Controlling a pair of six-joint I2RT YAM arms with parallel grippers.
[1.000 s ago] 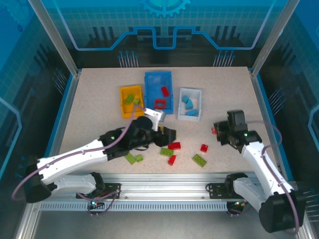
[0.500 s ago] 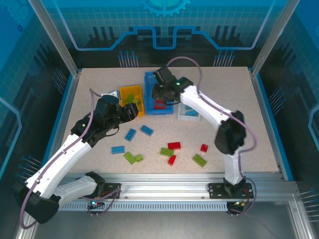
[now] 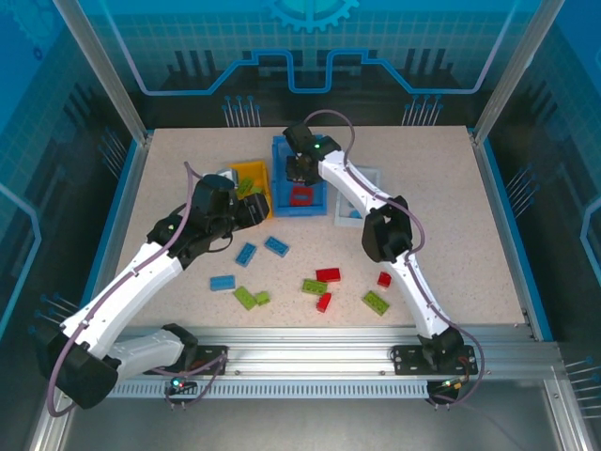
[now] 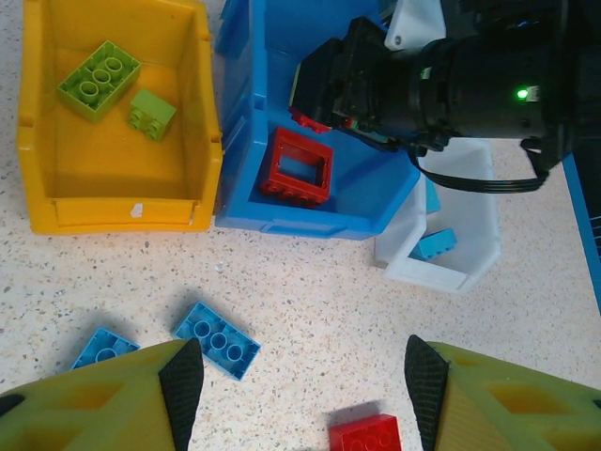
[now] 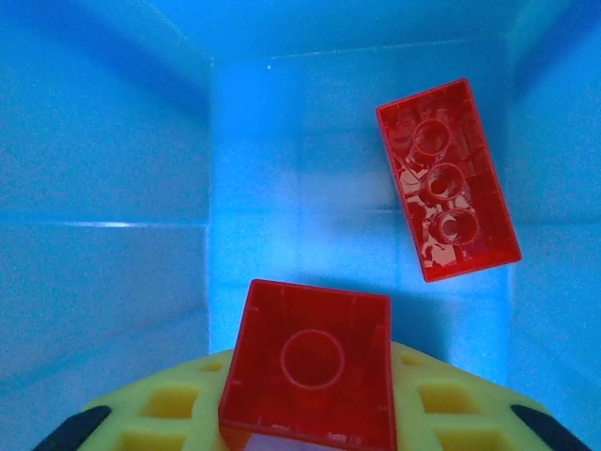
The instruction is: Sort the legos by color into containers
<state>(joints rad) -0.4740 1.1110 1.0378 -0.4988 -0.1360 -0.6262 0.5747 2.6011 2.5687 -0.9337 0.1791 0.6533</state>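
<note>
My right gripper (image 3: 300, 175) (image 5: 310, 427) hangs inside the blue bin (image 3: 302, 209) (image 5: 282, 188), shut on a small red brick (image 5: 310, 362) with its underside up. A longer red brick (image 5: 448, 180) lies on the bin floor, and a red frame piece (image 4: 300, 167) too. My left gripper (image 3: 257, 209) (image 4: 296, 385) is open and empty above the table in front of the yellow bin (image 3: 246, 171) (image 4: 117, 202), which holds two green bricks (image 4: 99, 79). Below it lie two light blue bricks (image 4: 217, 339) and a red one (image 4: 364, 434). The white bin (image 3: 371, 173) (image 4: 460, 272) holds blue bricks (image 4: 433, 243).
Loose bricks lie toward the table's front: blue (image 3: 223, 282), green (image 3: 246, 298) (image 3: 376, 302), red (image 3: 329, 274) (image 3: 384, 279). The right arm (image 3: 385, 235) stretches diagonally over the white bin. Blue rails edge the table on both sides.
The right arm swung from the table's right side, carrying the red brick, to the blue bin. The left arm moved from the front centre to the yellow bin, uncovering three blue bricks.
</note>
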